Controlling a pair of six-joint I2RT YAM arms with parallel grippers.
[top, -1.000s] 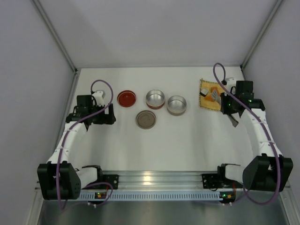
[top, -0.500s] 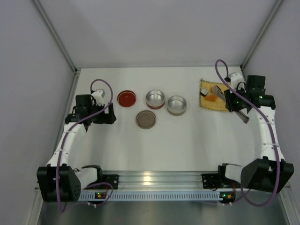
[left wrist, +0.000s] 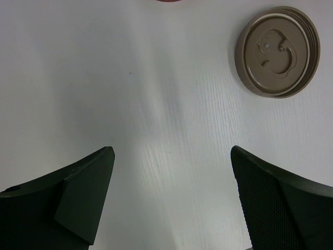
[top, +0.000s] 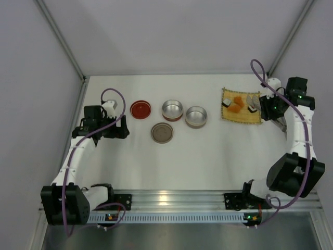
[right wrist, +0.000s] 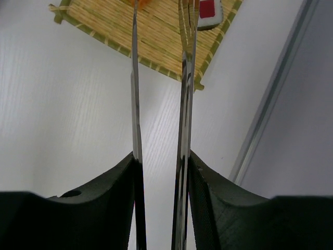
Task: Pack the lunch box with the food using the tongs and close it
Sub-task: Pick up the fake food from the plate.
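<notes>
The lunch box stands apart as two round metal tins (top: 172, 110) (top: 196, 116), with a red lid (top: 140, 109) and a brown lid (top: 162, 132) (left wrist: 277, 51) nearby. The food, orange chunks (top: 238, 100) and white-and-dark pieces (top: 226, 103) (right wrist: 209, 13), lies on the yellow mat (top: 240, 113) (right wrist: 151, 31). My right gripper (top: 266, 107) (right wrist: 161, 156) at the mat's right edge is partly open with the tongs (right wrist: 135, 94), whose two arms press against its fingers and point over the mat. My left gripper (top: 125, 128) (left wrist: 171, 156) stands open over bare table, left of the brown lid.
The enclosure's right wall and its metal rail (right wrist: 276, 88) run close beside the right gripper. The tongs' joined end (top: 282, 124) sticks out behind the right wrist towards that wall. A purple cable (top: 257, 70) loops above the right wrist.
The right arm has swung from over the mat towards the right wall, carrying the tongs. Its jaws have widened and the tongs' arms have spread. The left arm has not moved.
</notes>
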